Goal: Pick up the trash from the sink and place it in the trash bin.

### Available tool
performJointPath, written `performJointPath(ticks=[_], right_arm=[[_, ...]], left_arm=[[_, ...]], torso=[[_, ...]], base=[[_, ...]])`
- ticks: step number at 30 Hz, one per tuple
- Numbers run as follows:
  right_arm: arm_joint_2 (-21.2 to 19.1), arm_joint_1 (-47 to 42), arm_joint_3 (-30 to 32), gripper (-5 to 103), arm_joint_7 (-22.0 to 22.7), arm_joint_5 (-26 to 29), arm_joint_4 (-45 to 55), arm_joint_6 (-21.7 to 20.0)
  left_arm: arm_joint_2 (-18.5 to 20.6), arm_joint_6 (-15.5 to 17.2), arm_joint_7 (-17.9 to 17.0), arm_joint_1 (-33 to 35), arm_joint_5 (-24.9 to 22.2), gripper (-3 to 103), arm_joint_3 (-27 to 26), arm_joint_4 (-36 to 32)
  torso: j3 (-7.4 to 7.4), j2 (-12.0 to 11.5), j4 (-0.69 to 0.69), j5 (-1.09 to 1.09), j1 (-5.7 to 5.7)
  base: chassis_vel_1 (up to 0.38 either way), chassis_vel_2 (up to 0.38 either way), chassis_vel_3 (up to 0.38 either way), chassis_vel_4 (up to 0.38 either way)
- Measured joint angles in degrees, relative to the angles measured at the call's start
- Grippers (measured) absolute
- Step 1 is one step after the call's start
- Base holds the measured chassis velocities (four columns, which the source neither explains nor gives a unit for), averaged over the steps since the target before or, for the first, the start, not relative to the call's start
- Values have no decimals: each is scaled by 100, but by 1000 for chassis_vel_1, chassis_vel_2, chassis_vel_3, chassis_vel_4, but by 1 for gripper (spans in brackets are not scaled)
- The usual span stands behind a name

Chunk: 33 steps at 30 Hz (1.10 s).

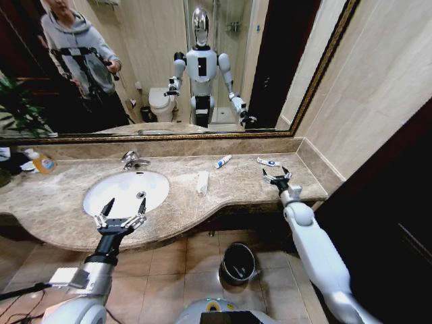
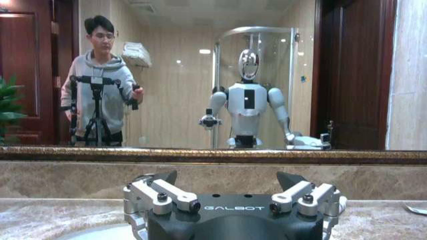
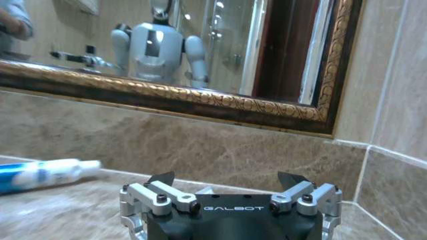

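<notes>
While the left hand [image 1: 122, 210] hangs wide open over the front rim of the sink [image 1: 121, 191] in the head view, the right hand [image 1: 277, 175] is spread wide over the tabletop [image 1: 236, 185] near a white tube with blue marks [image 1: 268, 162]. Another white tube [image 1: 223, 161] and a flat white packet [image 1: 202, 182] lie on the tabletop between sink and right hand. The trash bin [image 1: 237, 263] stands on the floor below.

From the left wrist, the left hand [image 2: 227, 181] reads "GALBOT", fingers apart.

From the right wrist, the right hand [image 3: 227, 181] also reads "GALBOT", fingers apart, a blue-marked tube [image 3: 47, 173] lying off to its side.
</notes>
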Motion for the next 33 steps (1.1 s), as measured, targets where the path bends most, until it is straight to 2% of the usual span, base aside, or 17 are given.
performJointPath(ticks=[8, 12, 16, 22, 33], right_arm=[[105, 862, -164, 100, 11, -83, -1175, 72], [43, 1054, 31, 100, 11, -131, -1738, 152], [-33, 1062, 153, 100, 38, -104, -1910, 166], [-17, 1195, 112, 100, 16, -7, -2151, 165], [134, 1650, 9, 100, -44, 50, -2680, 178]], left_arm=[[0, 0, 1, 0, 0, 100, 1, 0], [0, 0, 1, 0, 0, 100, 0, 0], [0, 0, 1, 0, 0, 100, 1, 0], [0, 0, 1, 0, 0, 100, 0, 0], [0, 0, 1, 0, 0, 100, 1, 0]], torso=[[0, 0, -1, 2, 0], [0, 0, 1, 3, 0], [-1, 0, -5, 3, -1], [-1, 0, 0, 2, -1], [-1, 0, 0, 0, -1]], base=[[0, 0, 0, 0], [0, 0, 0, 0], [0, 0, 0, 0], [0, 0, 0, 0], [0, 0, 0, 0]])
